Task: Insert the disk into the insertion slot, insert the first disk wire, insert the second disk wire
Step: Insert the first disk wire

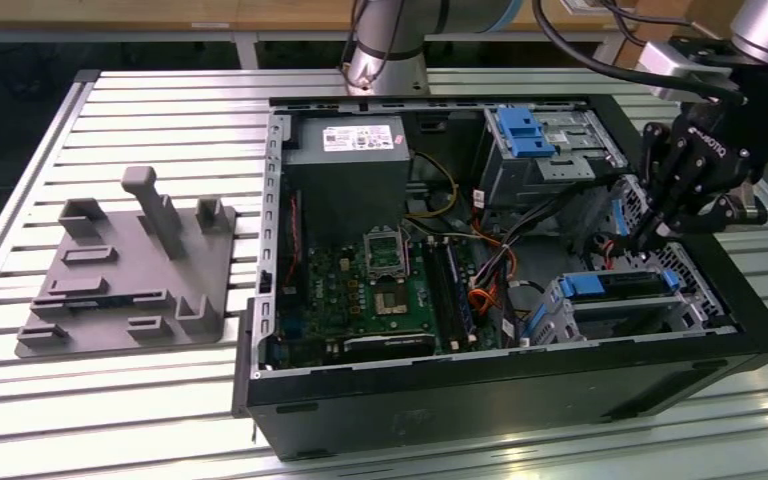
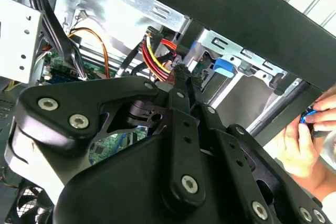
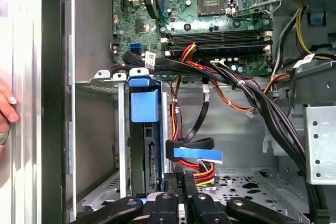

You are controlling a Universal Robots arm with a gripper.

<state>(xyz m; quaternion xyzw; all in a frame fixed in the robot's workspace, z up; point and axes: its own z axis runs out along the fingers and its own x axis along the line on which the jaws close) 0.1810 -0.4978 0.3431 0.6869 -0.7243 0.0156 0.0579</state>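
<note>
Your disk sits in the low metal cage at the near corner of the open computer case, on the exterior view's right. From there it reads as a flat slab framed by a bright blue carrier, with the cage's perforated silver side just beside it. In the first wrist view the disk shows end-on as a thin dark edge with a connector strip, and the carrier's blue tab sits at one end. Your gripper hangs inside the case just beyond the cage, towards the far side. In the second wrist view the gripper has its fingers drawn narrow, and they pinch the end of the red and yellow wire bundle. The first wrist view puts the gripper and that bundle near the disk's connector end but not touching it. A black flat cable with a blue tag loops between them, unplugged. A person's hand rests outside the case wall. A taller cage with a blue latch stands at the far side. A grey fixture plate lies on the slatted worktop, well apart on the exterior view's left.
</note>
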